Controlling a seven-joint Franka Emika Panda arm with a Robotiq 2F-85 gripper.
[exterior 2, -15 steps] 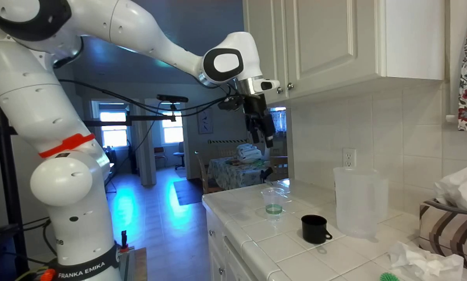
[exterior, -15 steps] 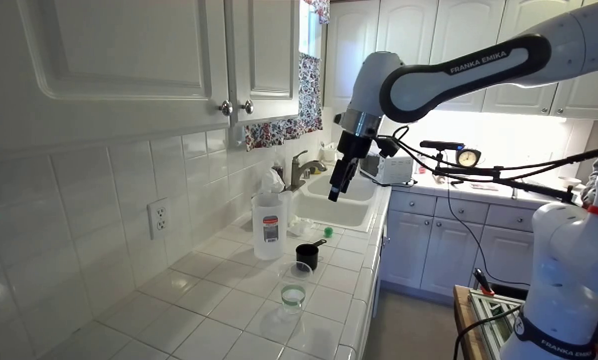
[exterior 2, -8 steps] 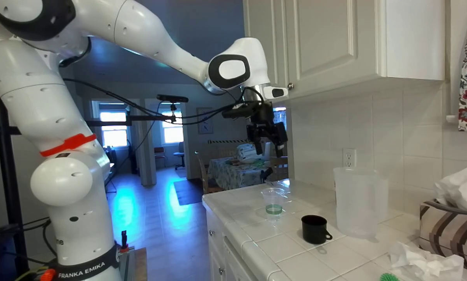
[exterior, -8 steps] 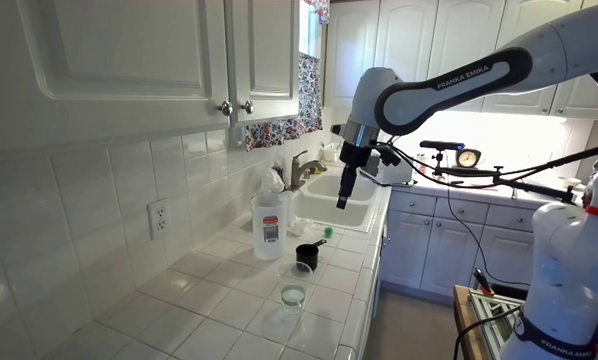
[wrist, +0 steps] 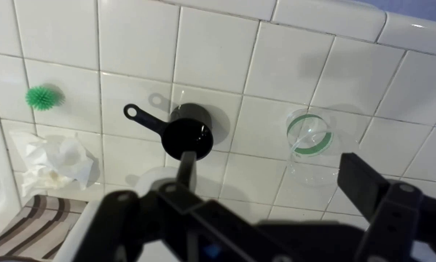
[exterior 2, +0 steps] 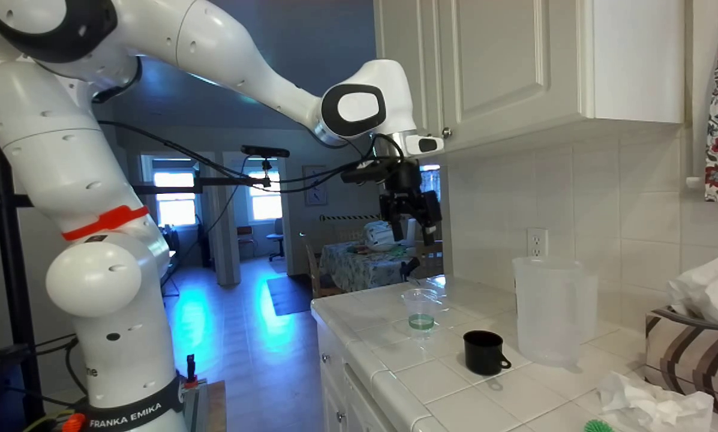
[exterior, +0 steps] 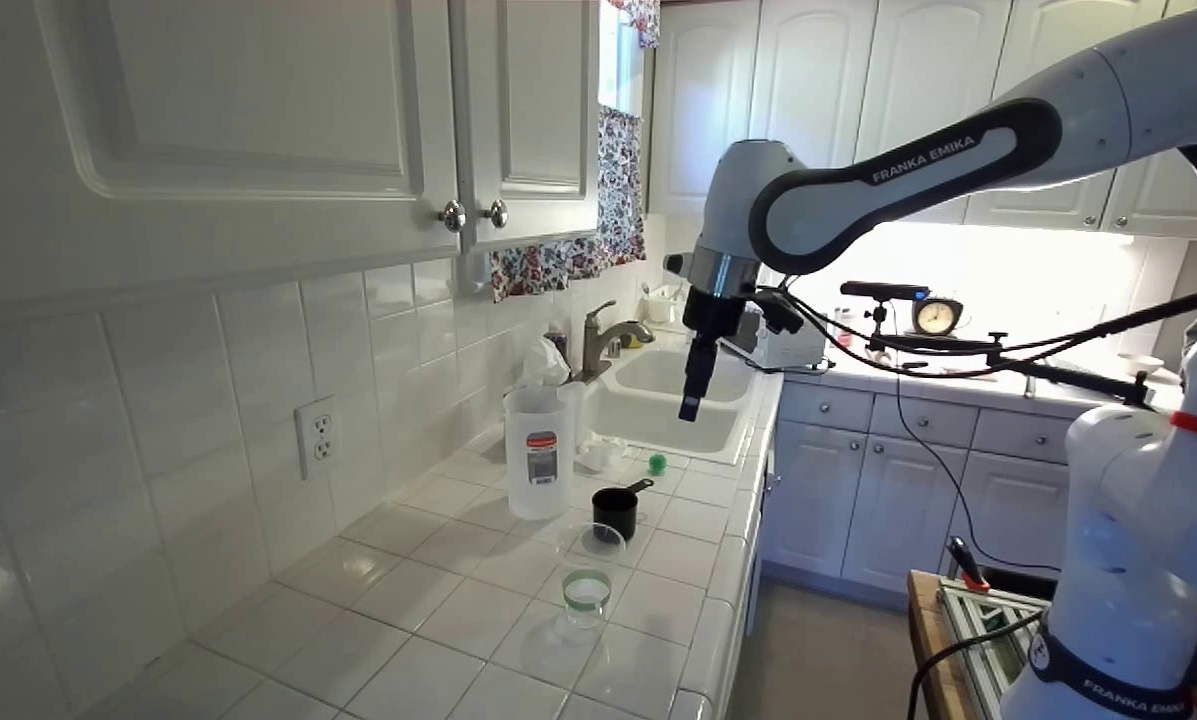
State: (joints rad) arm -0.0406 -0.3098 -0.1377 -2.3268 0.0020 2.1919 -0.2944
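My gripper (exterior: 690, 408) hangs in the air above the tiled counter, fingers pointing down. Its two fingers stand wide apart with nothing between them, as the other exterior view (exterior 2: 413, 237) and the wrist view (wrist: 268, 160) show. A black measuring cup with a handle (wrist: 187, 138) stands upright below; the left fingertip overlaps its rim in the wrist view. A clear plastic cup with a green band (wrist: 314, 148) stands near the right finger in that view. Both cups show in both exterior views: the black cup (exterior: 615, 515) (exterior 2: 483, 354) and the clear cup (exterior: 586, 598) (exterior 2: 421, 312). The gripper touches neither.
A translucent pitcher (exterior: 541, 470) stands beside the black cup, near the wall. A green spiky ball (wrist: 42, 98), crumpled tissue (wrist: 57, 156) and a striped tissue box (exterior 2: 691, 360) lie toward the sink (exterior: 658, 418). White cabinets (exterior 2: 514, 66) hang above the counter.
Over the last second the gripper has come down and turned, so its fingers show spread apart. In the last half second it has sunk only slightly. The objects on the counter have not moved.
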